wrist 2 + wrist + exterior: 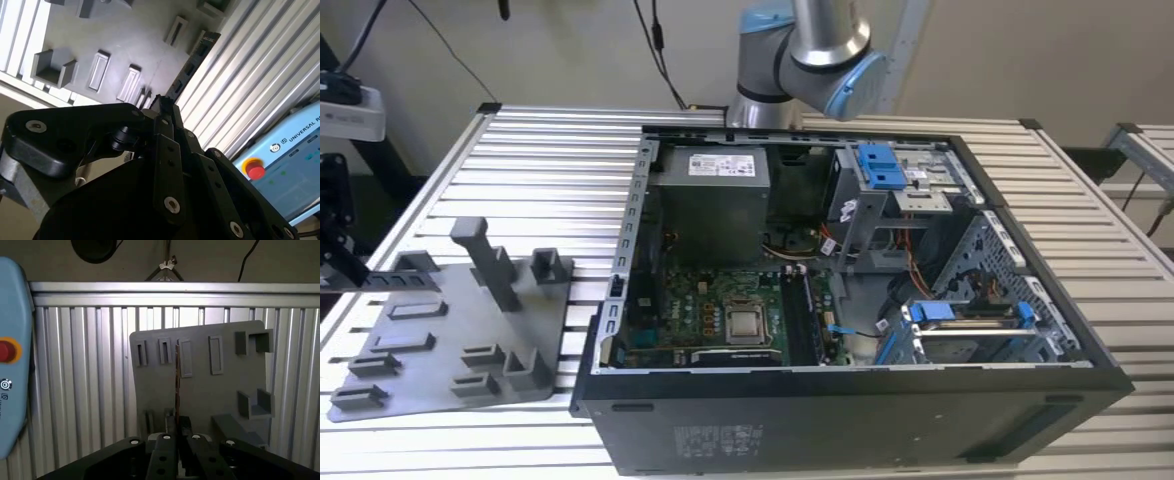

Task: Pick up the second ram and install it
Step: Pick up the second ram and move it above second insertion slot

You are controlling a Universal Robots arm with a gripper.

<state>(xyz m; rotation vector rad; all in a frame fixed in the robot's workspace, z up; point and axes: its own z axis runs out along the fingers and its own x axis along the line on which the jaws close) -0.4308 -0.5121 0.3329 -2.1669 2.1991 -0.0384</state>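
Pincer fingers are together, clamped on the near end of the memory stick, so the relation that matters is already fixed: the stick runs sideways out from the fingertips across the pincer's own line of reach. Under everything lies the ribbed metal table. On it, to the exterior view's right of the grey tray, sits the open computer case, well apart from the stick. The grey tray with its posts and slots lies directly beyond the stick in both wrist views. The memory stick shows its flat face in the second wrist view and only a thin edge in the first; whether it has cleared the tray I cannot tell.
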